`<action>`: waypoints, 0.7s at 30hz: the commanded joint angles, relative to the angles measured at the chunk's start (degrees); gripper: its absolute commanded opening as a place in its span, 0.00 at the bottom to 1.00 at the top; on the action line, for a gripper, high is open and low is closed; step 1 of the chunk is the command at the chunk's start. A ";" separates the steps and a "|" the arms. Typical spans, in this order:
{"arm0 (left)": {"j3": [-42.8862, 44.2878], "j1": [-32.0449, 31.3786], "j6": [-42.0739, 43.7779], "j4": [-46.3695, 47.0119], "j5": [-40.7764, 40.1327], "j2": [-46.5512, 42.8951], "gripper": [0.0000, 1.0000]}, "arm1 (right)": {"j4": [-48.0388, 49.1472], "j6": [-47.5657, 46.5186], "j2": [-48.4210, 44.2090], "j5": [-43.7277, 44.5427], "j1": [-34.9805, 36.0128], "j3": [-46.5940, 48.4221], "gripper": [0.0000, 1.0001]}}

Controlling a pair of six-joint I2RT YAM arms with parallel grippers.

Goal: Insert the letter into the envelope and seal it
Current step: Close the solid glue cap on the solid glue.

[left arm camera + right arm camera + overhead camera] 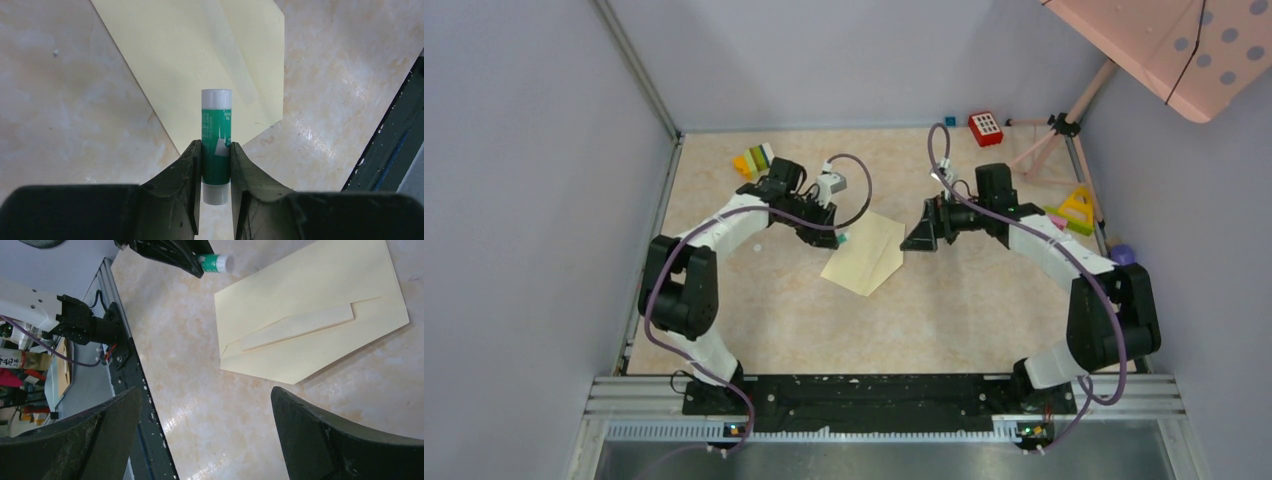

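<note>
By the envelope (865, 254), left claw (216, 150) grips a green glue stick (216, 122); right claw (202, 397) gapes wide.

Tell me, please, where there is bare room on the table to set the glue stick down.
Bare tabletop spans the near strip between the envelope and the base rail. Crowded: coloured blocks at the far-left edge, toys along the right edge.

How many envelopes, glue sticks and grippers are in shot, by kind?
envelope: 1
glue stick: 1
grippers: 2 (left gripper shut on the glue stick, right gripper open)
Total: 4
</note>
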 commanded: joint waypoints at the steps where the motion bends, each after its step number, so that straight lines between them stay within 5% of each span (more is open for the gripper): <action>1: -2.50 -0.16 1.51 2.11 1.78 -2.64 0.08 | 4.81 3.67 1.16 -3.93 -0.05 1.00 0.98; 11: -6.48 -12.65 8.47 3.84 -0.24 -11.71 0.08 | -3.21 9.33 11.58 -18.27 0.99 8.64 0.81; 21: -2.63 -16.31 4.34 7.05 -2.47 -10.37 0.08 | 9.65 19.80 11.87 -24.16 2.55 3.21 0.59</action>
